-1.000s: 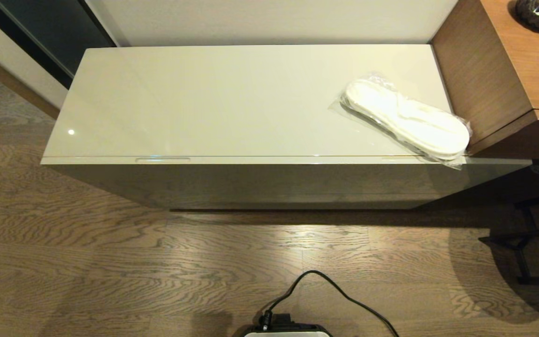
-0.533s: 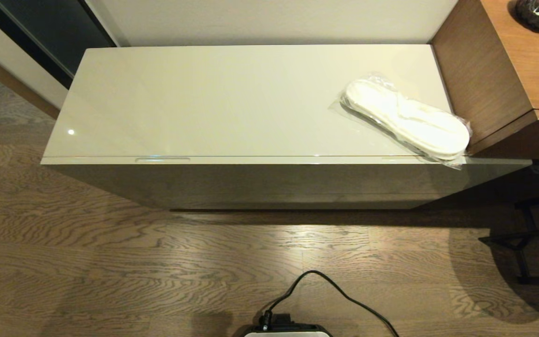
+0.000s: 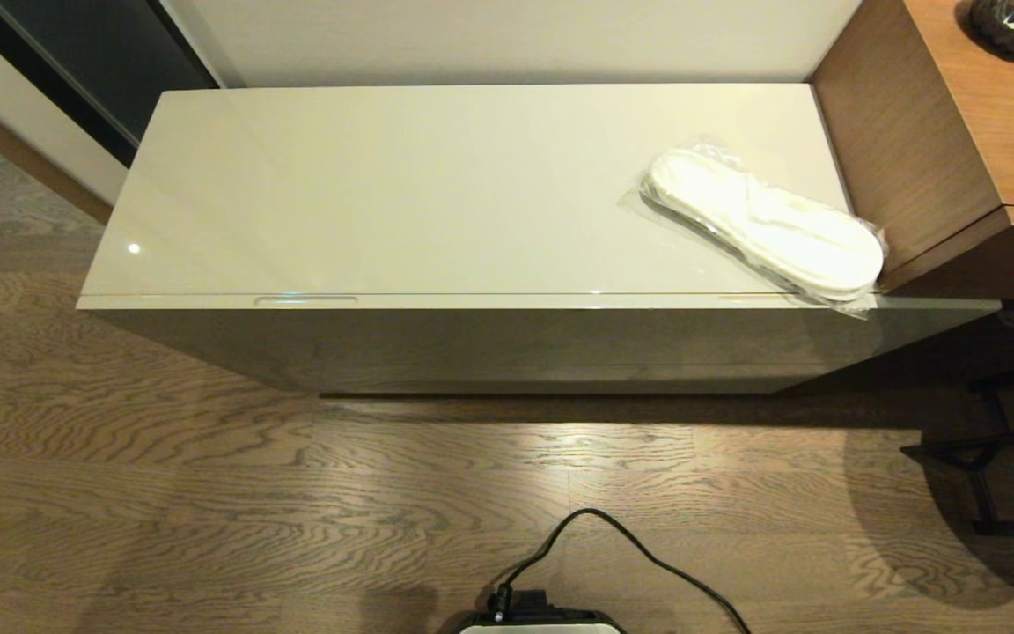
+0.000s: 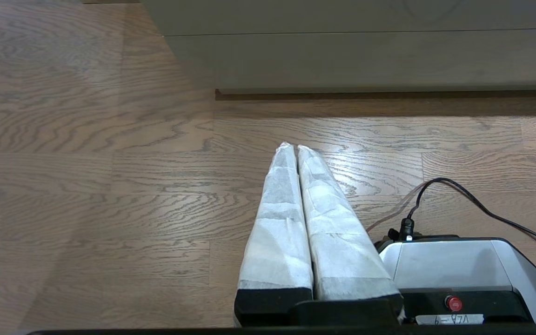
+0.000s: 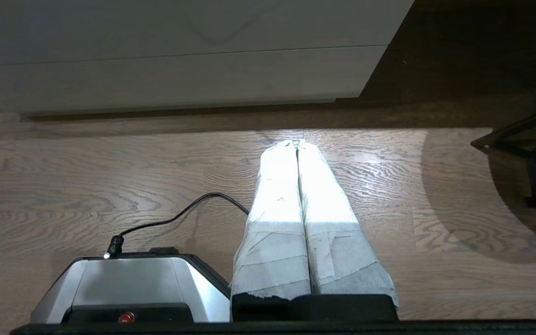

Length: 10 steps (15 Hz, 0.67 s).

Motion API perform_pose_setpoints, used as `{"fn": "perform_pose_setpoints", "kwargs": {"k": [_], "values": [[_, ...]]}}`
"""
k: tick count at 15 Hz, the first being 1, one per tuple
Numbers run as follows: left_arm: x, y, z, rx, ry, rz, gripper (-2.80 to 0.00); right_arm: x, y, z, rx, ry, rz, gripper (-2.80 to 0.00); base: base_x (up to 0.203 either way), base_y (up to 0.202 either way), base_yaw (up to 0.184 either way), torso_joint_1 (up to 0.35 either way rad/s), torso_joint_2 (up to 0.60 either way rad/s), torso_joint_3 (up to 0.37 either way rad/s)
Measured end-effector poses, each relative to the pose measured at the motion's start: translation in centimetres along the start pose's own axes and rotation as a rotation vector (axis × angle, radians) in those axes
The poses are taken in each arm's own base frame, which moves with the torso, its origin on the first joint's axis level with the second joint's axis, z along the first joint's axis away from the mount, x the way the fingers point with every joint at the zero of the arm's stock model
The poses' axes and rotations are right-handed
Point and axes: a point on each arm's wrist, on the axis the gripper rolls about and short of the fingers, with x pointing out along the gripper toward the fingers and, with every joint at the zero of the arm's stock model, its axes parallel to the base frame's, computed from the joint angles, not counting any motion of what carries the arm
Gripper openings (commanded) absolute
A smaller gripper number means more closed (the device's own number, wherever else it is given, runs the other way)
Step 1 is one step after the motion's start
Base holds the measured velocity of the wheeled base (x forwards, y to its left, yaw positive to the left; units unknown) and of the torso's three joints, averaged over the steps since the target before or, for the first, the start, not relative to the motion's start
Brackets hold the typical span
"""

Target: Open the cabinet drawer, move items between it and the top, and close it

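Drawer (image 3: 472, 302) sits closed; left gripper (image 4: 296, 148) and right gripper (image 5: 297, 143), both pinched empty, should hook slot handles (image 3: 305, 300) evenly.

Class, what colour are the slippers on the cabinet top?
White, sealed in clear plastic: slippers, best in the head view.

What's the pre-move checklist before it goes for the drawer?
1. Cabinet drawer shut, nothing pulled out: ok.
2. Slot handle unobstructed: ok.
3. Slippers on the top, right end, overhanging the front edge near the other handle: not ok.
4. Left gripper shut, empty, low over the floor: ok.
5. Right gripper shut, empty: ok.
6. Drawer contents: cannot tell.
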Motion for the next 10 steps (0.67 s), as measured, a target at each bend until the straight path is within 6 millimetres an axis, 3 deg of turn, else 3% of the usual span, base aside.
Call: {"fn": "perform_pose_setpoints", "kwargs": {"k": [10], "values": [[0.0, 0.0, 0.0, 0.0, 0.0, 0.0, -2.8, 0.0, 0.0, 0.0, 0.0, 0.0, -0.001, -2.8, 0.0, 0.0, 0.0, 0.0, 0.0, 0.0]]}}
